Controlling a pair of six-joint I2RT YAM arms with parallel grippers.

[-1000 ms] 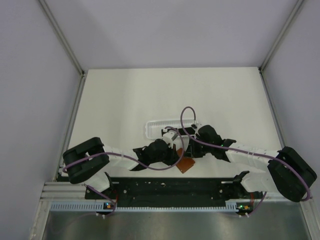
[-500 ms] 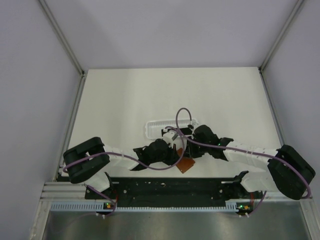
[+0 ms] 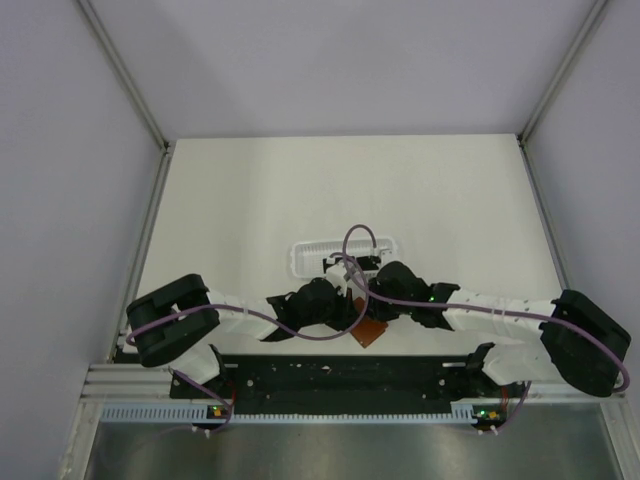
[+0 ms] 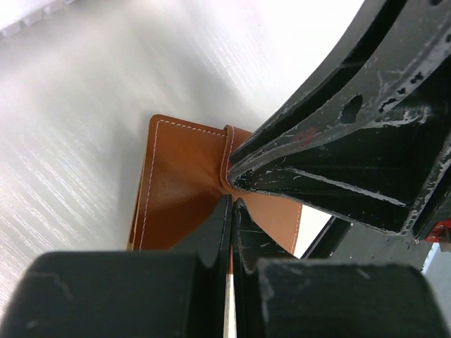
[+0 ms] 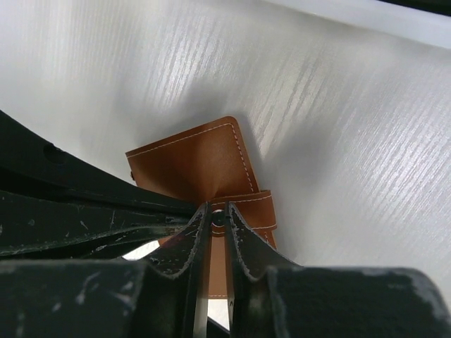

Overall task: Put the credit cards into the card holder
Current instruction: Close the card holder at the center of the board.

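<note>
**Leather card holder (image 4: 176, 176) pinched from 2 sides, credit cards in the basket**

Between the closed fingers (image 4: 211, 232) of my left gripper (image 4: 231, 204) sits a fold of the brown card holder, the leather puckering at the tips. My right gripper (image 5: 215, 215) meets it tip to tip, its 2 fingers nearly together and nipping the holder at the clasp strap (image 5: 250, 208). Beyond both sets of tips the stitched cover lies on the white table (image 3: 250, 190). Farther out stands a white slotted basket (image 3: 310, 252). No view shows me pockets, so I judge the opening unfinished and all loading left.
</note>
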